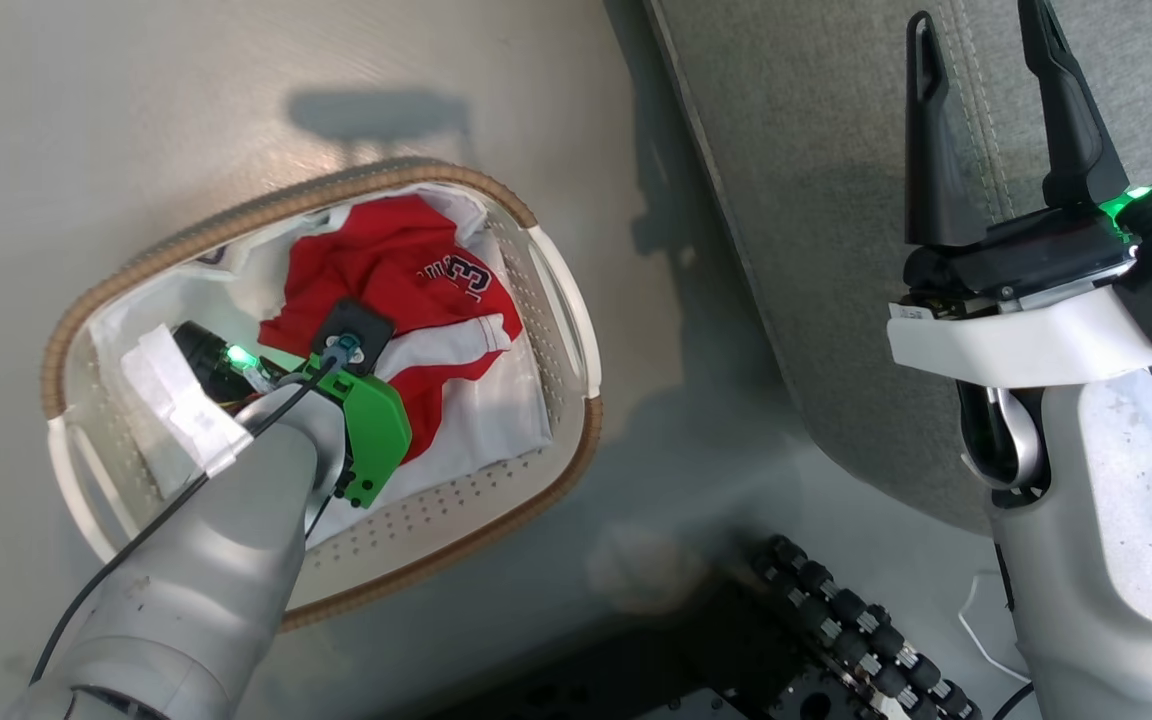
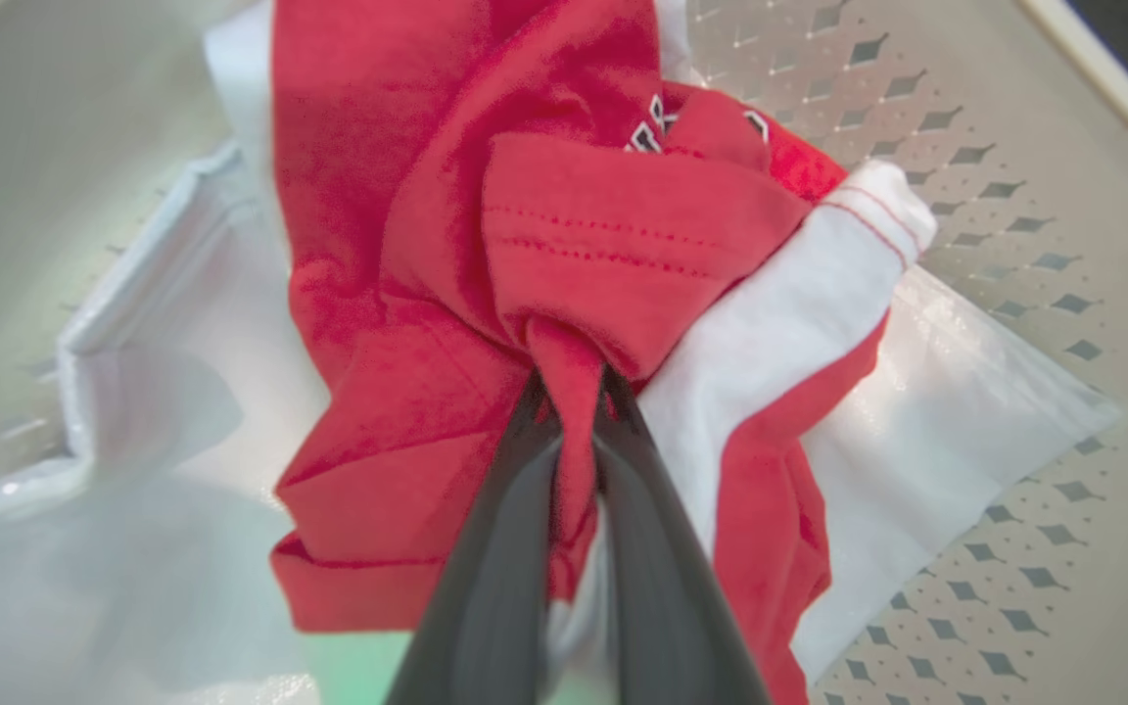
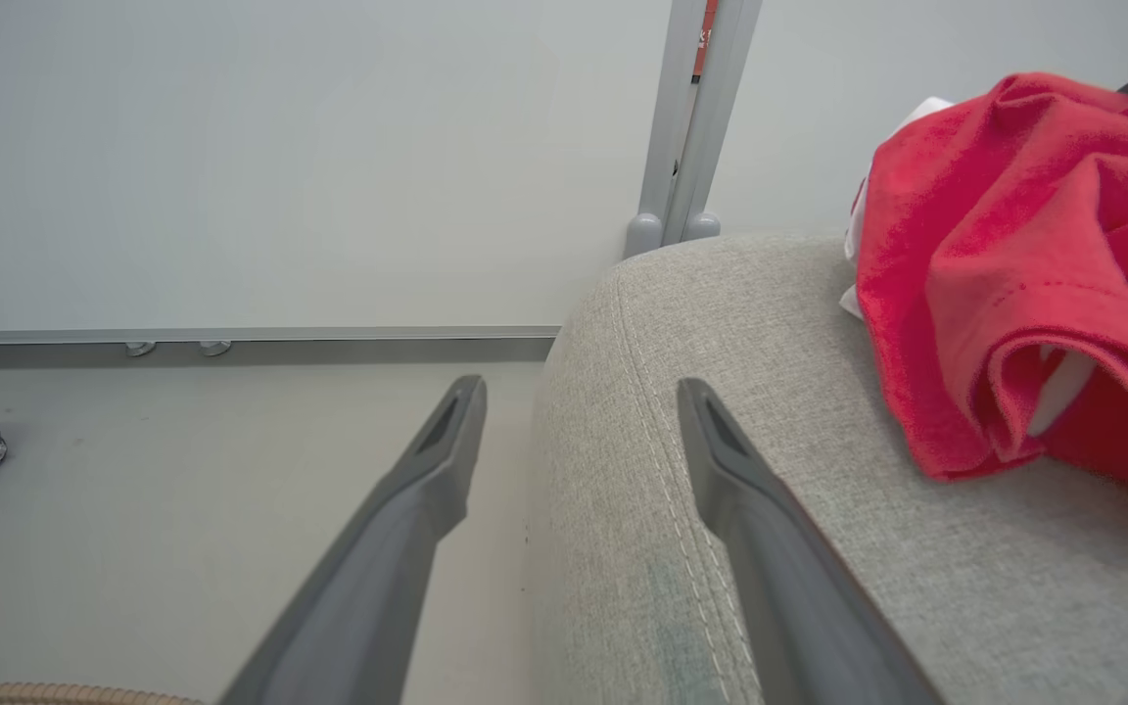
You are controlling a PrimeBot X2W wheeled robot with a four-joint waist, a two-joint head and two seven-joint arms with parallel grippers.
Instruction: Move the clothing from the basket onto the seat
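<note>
Although the left jaws are clenched on a narrow fold of the clothing (image 2: pixel 564 245) in the basket (image 1: pixel 456 505), the pinch looks slight: lifting may let it slip, or drag up the white liner sheet (image 2: pixel 946 421). Right jaws stand released at the edge of the seat (image 3: pixel 721 323), where another red garment (image 3: pixel 1014 245) lies.

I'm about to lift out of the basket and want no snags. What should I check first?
1. Left gripper shut on the red clothing: ok.
2. White liner sheet free of the pinch: cannot tell; something white sits between the fingers.
3. Basket rim unobstructed above: ok.
4. Right gripper open, at the seat edge, away from the basket: ok.
5. Bare seat beside the red garment lying there: ok.
</note>
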